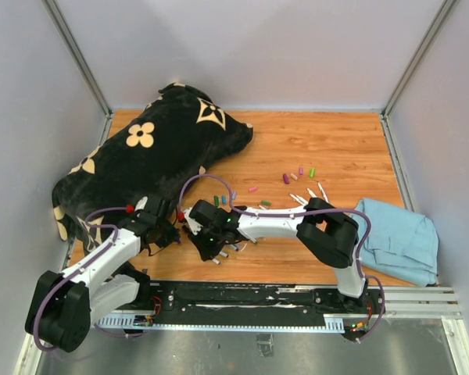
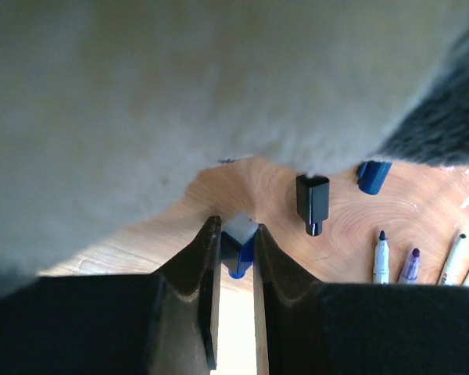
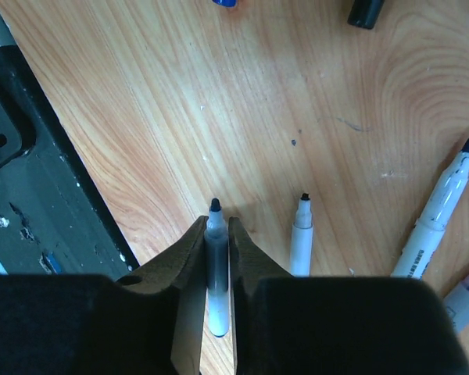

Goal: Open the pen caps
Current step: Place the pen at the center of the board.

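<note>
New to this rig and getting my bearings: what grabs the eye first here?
A big black cushion with cream flowers sprawls at the rear left; a light blue cloth lies at the right edge. Near the front, the left fingers pinch a blue cap and the right fingers an uncapped marker.

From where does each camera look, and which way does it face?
Top external: above, behind the bases, looking down on the table; left arm and right arm show.
Left wrist: faces the blurred cushion; left gripper holds a blue cap.
Right wrist: faces the table; right gripper holds a marker.
Wrist views share the table.
</note>
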### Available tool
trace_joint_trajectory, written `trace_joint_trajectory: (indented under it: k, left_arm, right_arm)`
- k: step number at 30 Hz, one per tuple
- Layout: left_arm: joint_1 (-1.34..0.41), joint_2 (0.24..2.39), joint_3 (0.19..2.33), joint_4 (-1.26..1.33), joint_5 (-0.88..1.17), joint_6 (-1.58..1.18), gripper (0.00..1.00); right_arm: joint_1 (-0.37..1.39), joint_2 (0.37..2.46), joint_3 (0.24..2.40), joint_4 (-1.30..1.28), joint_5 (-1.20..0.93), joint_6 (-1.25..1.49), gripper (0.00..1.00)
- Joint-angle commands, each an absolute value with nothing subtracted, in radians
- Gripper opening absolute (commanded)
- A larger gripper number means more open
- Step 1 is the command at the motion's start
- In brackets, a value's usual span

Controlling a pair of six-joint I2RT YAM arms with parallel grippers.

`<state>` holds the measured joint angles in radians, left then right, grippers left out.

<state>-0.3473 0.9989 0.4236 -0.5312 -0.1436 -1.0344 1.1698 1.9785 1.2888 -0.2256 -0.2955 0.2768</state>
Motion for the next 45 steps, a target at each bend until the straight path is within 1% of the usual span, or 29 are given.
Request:
trace_joint_trajectory:
  k: [1, 5, 12, 14, 15, 18, 20, 22, 23, 26, 29, 35, 45]
  left_arm:
    - [-0.344, 1.022, 0.392, -0.485, -0.130, -1.035, 0.06]
    - [-0.344, 1.040, 0.383, -0.473, -0.125, -1.033, 0.08]
    - [-0.345, 1.031, 0.385, -0.486, -0.114, -1.028, 0.16]
    - [-0.345, 1.019, 0.387, -0.494, -0.115, -1.027, 0.17]
    - [-0.345, 1.014, 0.387, -0.497, -0.115, -1.025, 0.19]
    - [-0.344, 1.000, 0.386, -0.504, -0.113, -1.022, 0.20]
    - [-0.344, 0.995, 0.384, -0.510, -0.115, -1.020, 0.26]
    - [-0.345, 0.993, 0.384, -0.515, -0.115, -1.021, 0.28]
    - [-0.345, 0.991, 0.384, -0.517, -0.115, -1.021, 0.31]
    - [-0.345, 0.988, 0.384, -0.523, -0.115, -1.021, 0.35]
    - [-0.345, 0.986, 0.385, -0.528, -0.116, -1.021, 0.42]
    - [-0.344, 0.970, 0.389, -0.537, -0.098, -1.019, 0.46]
    - [-0.345, 0.880, 0.427, -0.573, -0.083, -0.992, 0.54]
  right_arm:
    - [1.187, 2.015, 1.314, -0.282, -0.222, 0.252, 0.18]
    - [1.187, 2.024, 1.317, -0.297, -0.194, 0.249, 0.20]
    - [1.192, 2.034, 1.326, -0.320, -0.154, 0.231, 0.21]
    - [1.193, 2.035, 1.330, -0.325, -0.156, 0.225, 0.21]
    - [1.193, 2.033, 1.331, -0.326, -0.158, 0.223, 0.22]
    - [1.193, 2.027, 1.342, -0.336, -0.182, 0.216, 0.24]
    - [1.193, 2.015, 1.352, -0.342, -0.187, 0.209, 0.26]
    - [1.193, 2.003, 1.353, -0.344, -0.185, 0.203, 0.26]
    - [1.193, 1.999, 1.354, -0.343, -0.182, 0.200, 0.26]
    - [1.193, 1.991, 1.357, -0.347, -0.181, 0.195, 0.26]
    - [1.193, 1.990, 1.361, -0.353, -0.183, 0.192, 0.26]
    - [1.190, 1.988, 1.370, -0.359, -0.191, 0.182, 0.27]
    - [1.147, 1.897, 1.382, -0.377, -0.265, 0.162, 0.28]
